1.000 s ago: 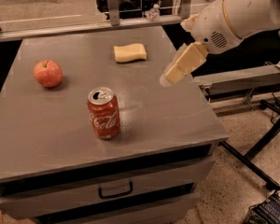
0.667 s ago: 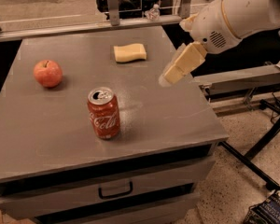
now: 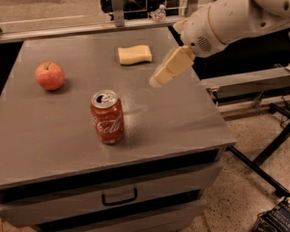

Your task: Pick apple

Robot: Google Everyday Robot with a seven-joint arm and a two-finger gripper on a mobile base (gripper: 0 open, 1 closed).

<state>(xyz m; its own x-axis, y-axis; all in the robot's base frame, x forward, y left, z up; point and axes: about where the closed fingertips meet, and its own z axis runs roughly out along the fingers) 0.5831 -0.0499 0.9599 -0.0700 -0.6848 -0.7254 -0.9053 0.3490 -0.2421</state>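
The apple (image 3: 50, 76) is small, round and red-orange, and stands on the left part of the grey table top (image 3: 183, 115). My gripper (image 3: 158, 79) is cream-coloured and hangs above the right-centre of the table, pointing down and to the left. It is far to the right of the apple and holds nothing that I can see. The white arm (image 3: 232, 18) comes in from the upper right.
A red Coca-Cola can (image 3: 107, 117) stands upright at the table's middle front, between the gripper and the apple's side. A pale yellow sponge (image 3: 134, 54) lies at the back centre. A drawer with a handle (image 3: 119, 197) is below the table top. A metal rail (image 3: 87, 28) runs behind.
My gripper and arm have moved a little to the left over the table. The apple, can and sponge have not moved.
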